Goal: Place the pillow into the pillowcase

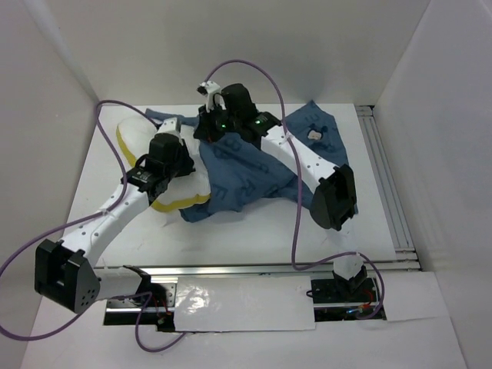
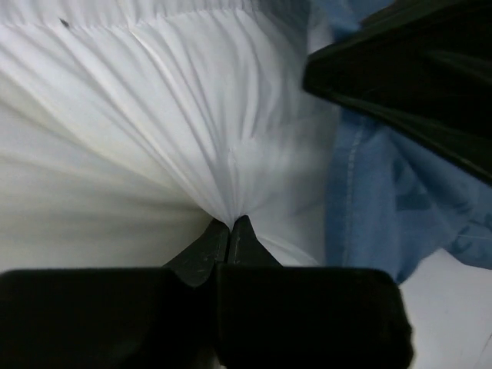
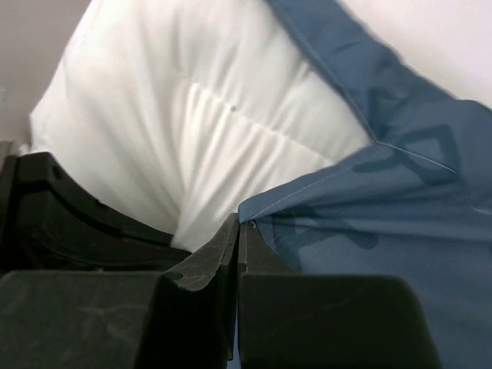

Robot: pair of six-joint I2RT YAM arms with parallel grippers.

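Note:
The white pillow (image 1: 137,138) with yellow piping lies at the left of the table, its right part under the dark blue pillowcase (image 1: 254,173). My left gripper (image 2: 231,221) is shut on a pinch of the pillow's (image 2: 138,138) white cloth, which gathers into folds at the tips. The pillowcase (image 2: 384,207) hangs to its right. My right gripper (image 3: 238,223) is shut on the stitched hem of the pillowcase (image 3: 400,200), right against the pillow (image 3: 192,115). In the top view the left gripper (image 1: 178,142) and the right gripper (image 1: 206,132) sit close together at the case's left edge.
The right arm's black elbow (image 1: 334,196) rests over the pillowcase's right side. An aluminium rail (image 1: 384,177) runs along the table's right edge and another (image 1: 269,267) along the front. White walls enclose the table. Purple cables (image 1: 296,223) loop above both arms.

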